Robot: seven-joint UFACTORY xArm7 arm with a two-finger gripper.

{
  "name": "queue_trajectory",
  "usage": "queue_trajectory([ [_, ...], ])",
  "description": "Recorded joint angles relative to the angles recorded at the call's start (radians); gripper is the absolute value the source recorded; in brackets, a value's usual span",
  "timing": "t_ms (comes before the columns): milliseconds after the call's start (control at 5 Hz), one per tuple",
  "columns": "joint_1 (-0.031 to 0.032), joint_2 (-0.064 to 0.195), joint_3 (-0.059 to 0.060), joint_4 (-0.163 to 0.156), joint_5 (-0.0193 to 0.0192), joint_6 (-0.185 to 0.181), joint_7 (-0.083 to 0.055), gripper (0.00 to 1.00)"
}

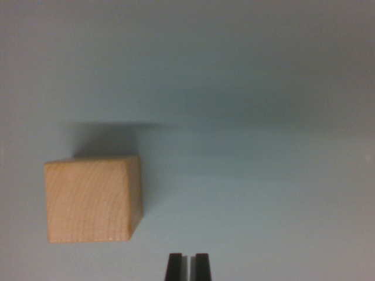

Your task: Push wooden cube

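A pale wooden cube [92,198] with visible grain rests on a plain light grey-blue surface [263,146], in the wrist view's left half. My gripper [188,266] pokes in at the bottom edge, its two black fingertips pressed nearly together with only a thin slit between them and nothing held. The fingertips sit to the right of the cube and slightly nearer the camera, apart from it by a small gap. The cube's right side face shows, and its shadow falls above it.
Only the flat grey-blue surface fills the view around the cube; a soft dark shadow band [234,111] crosses the upper middle.
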State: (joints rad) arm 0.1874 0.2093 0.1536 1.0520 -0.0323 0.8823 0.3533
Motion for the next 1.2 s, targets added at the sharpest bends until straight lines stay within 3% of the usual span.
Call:
queue_trajectory([
  [200,0.0000,0.000,0.000,0.000,0.0000,0.000,0.000,0.00],
  [400,0.0114,0.013,0.010,-0.028,-0.0040,-0.040,0.017,0.00],
  [600,0.0114,0.013,0.010,-0.028,-0.0040,-0.040,0.017,0.00],
  [800,0.0220,0.025,0.020,-0.054,-0.0076,-0.076,0.034,0.00],
  [1000,0.0220,0.025,0.020,-0.054,-0.0076,-0.076,0.034,0.00],
  [1200,0.0317,0.036,0.028,-0.078,-0.0110,-0.110,0.049,0.00],
])
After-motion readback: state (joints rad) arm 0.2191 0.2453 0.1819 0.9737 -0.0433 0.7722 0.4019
